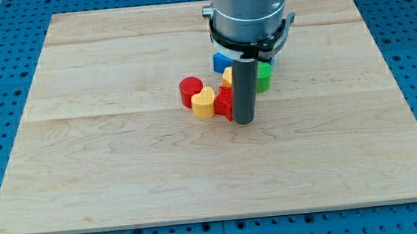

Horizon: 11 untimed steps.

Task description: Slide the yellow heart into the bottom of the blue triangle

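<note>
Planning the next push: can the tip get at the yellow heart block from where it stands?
Probably not directly: my tip sits right of a red block that lies between it and the yellow heart block; the heart's lower side looks free.

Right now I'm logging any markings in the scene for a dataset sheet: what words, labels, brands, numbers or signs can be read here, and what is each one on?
None: no readable text, number or sign shows anywhere.
Wooden board: bare wood grain only.
Arm housing and my tip: unmarked.
Blocks, such as the yellow heart and red cylinder: plain colours, no lettering.
</note>
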### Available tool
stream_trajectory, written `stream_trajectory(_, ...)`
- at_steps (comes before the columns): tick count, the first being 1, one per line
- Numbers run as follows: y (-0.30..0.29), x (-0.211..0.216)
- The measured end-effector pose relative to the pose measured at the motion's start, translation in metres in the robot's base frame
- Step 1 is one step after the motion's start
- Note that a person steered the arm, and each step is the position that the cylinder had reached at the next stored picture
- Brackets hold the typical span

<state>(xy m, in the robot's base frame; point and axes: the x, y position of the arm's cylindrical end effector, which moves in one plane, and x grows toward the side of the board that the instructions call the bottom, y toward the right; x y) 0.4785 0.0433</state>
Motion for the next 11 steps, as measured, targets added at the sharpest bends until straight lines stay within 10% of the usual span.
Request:
stream_trajectory(4,-0.106,0.009)
stream_trajectory(11,-0.024,-0.072)
